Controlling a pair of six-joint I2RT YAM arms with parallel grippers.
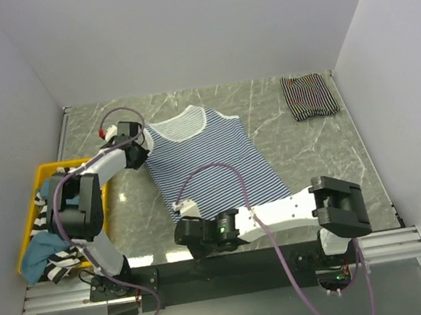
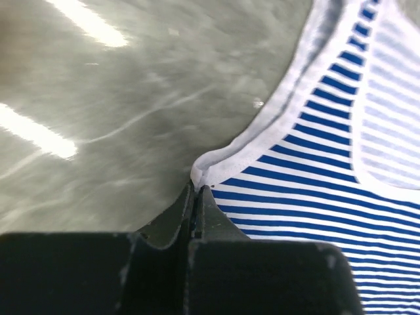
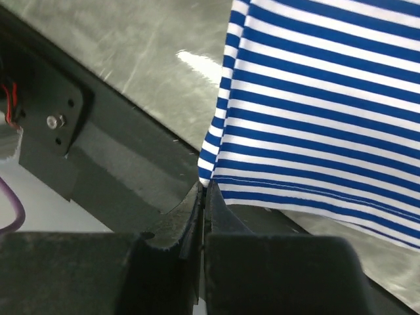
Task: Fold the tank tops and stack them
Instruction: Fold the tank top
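Observation:
A blue-and-white striped tank top [image 1: 211, 161] with white trim lies spread flat on the marble table, neck toward the back. My left gripper [image 1: 145, 147] is at its left underarm, shut on the white trim; in the left wrist view the fingertips [image 2: 197, 187] pinch the bottom corner of the armhole [image 2: 262, 138]. My right gripper [image 1: 179, 213] is at the near left hem corner, shut on it; the right wrist view shows the jaws [image 3: 205, 186] closed on the corner of the striped cloth [image 3: 315, 98]. A black-and-white striped tank top [image 1: 309, 96] lies folded at the back right.
A yellow bin [image 1: 48, 174] stands at the left table edge with more striped and blue garments [image 1: 48, 255] heaped in it. The dark front rail [image 3: 118, 164] runs right beside the right gripper. White walls enclose the table on three sides.

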